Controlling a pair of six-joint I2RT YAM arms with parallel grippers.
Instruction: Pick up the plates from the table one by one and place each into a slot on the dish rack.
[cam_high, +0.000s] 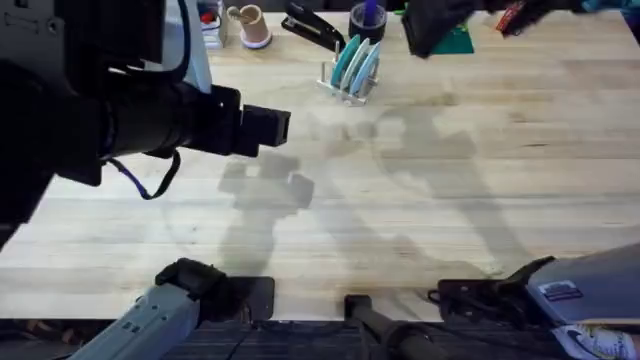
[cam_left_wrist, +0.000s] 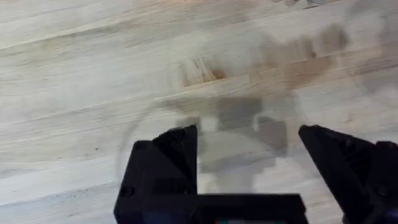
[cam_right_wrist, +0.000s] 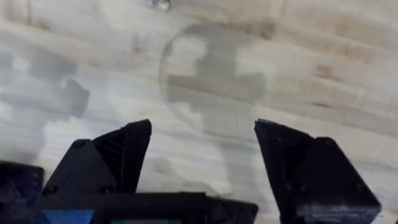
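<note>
At table's far edge, plates (cam_high: 355, 62) in dish rack (cam_high: 345, 88) (upright).

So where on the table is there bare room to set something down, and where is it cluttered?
The table is bare from the dish rack forward to the arm bases, and along its right side. Crowding sits along the far edge: the plates standing in the rack, a cup, a black stapler. The open left gripper hangs over the left part.

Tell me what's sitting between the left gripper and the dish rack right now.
Nothing: in the overhead view only bare table with shadows lies between the left gripper and the dish rack.
</note>
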